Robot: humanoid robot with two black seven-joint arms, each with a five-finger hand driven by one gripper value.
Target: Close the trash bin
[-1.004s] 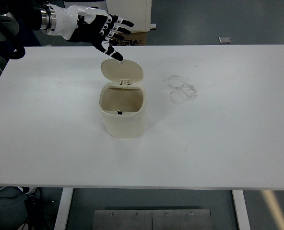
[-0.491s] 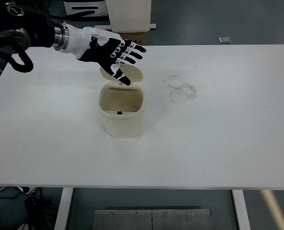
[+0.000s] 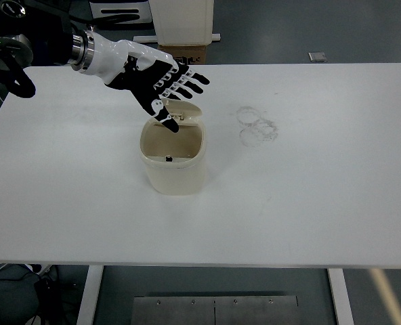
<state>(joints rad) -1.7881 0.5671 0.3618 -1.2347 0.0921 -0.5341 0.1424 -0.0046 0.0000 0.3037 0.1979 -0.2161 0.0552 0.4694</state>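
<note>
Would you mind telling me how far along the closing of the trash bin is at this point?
Partly done. The left hand has reached the raised lid, fingers spread over it. In hand: tipping the lid forward; it looks partly lowered. Left: the trash bin is open, its inside showing, so the lid must come down onto the rim and shut. The right hand is out of view.

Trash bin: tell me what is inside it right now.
The trash bin stands open, and only its bare cream walls show inside. Its floor is out of sight below the front rim. The left hand, fingers spread, covers much of the raised lid.
</note>
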